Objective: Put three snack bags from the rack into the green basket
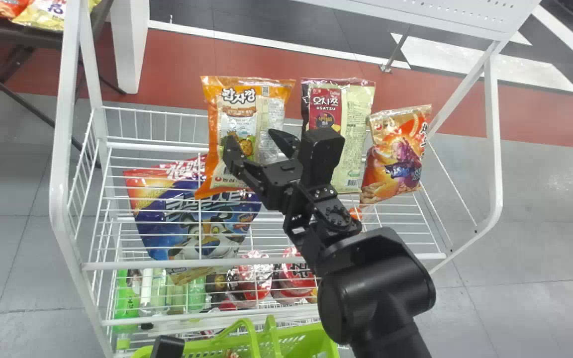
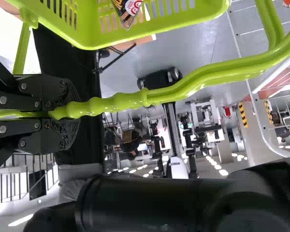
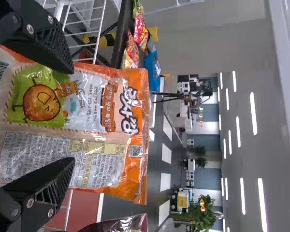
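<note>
Honestly, with the left end effector (image 2: 70, 112) pinching the handle (image 2: 121, 100) of the green basket (image 2: 159, 25) and the right end effector (image 3: 72, 116) spread at the orange snack bag (image 1: 246, 124) on the rack (image 1: 60, 149), a shallow squeeze could skid off slick film.

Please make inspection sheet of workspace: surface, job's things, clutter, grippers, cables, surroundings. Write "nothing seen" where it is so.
Surface: white wire rack, several levels.
Job's things: orange bag, red-and-cream bag and orange-brown bag in a row; blue bag nearer; green basket with a wrapper inside.
Clutter: green bottle and red-and-white packages on a lower level.
Left gripper: shut on the basket handle.
Right gripper: open at the orange bag; contact cannot be told.
Cables: nothing seen.
Surroundings: grey and red floor, dark table with more bags.
</note>
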Controlling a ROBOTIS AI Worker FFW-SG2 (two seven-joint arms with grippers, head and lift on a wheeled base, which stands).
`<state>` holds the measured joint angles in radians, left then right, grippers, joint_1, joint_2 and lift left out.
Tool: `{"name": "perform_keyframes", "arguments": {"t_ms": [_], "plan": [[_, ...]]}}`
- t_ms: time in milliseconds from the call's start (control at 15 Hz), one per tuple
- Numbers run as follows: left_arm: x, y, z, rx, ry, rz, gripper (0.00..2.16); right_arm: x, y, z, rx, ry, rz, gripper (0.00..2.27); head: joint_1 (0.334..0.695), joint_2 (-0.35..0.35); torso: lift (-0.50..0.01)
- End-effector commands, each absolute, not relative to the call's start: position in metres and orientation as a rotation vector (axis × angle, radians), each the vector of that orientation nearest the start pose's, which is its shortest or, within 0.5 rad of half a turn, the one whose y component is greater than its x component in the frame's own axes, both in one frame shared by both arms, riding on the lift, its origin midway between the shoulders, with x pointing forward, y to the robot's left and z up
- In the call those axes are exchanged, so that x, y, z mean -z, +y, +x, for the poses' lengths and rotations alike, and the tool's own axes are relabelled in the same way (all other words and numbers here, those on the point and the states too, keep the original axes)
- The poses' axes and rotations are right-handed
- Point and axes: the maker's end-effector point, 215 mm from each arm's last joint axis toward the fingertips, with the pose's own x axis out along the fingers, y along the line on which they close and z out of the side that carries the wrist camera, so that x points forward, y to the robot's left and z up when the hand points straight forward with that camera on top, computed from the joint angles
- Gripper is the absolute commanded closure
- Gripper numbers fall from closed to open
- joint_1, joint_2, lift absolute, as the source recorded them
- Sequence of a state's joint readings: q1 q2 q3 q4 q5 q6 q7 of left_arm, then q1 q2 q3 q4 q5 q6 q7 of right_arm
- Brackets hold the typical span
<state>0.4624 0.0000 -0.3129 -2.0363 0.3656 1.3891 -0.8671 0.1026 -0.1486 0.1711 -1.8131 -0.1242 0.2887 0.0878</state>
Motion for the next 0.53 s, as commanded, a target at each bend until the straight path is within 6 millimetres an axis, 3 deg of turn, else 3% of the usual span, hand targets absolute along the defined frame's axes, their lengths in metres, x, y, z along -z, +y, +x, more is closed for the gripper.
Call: {"name": "perform_keyframes", "arguments": {"t_ms": [0, 200, 467], "plan": [[0.437, -0.115, 0.118, 1.289, 1.255, -0.854, 1.27, 0.368, -0.141, 0.552, -0.295, 0.189, -0.013, 1.57, 0.695, -0.35, 0.0], [0.435, -0.116, 0.117, 1.294, 1.255, -0.859, 1.27, 0.366, -0.142, 0.555, -0.3, 0.186, -0.017, 2.2, 0.695, -0.35, 0.0], [0.435, -0.116, 0.116, 1.293, 1.254, -0.861, 1.27, 0.347, -0.144, 0.557, -0.312, 0.113, -0.018, 2.24, 0.695, -0.35, 0.0]]}}
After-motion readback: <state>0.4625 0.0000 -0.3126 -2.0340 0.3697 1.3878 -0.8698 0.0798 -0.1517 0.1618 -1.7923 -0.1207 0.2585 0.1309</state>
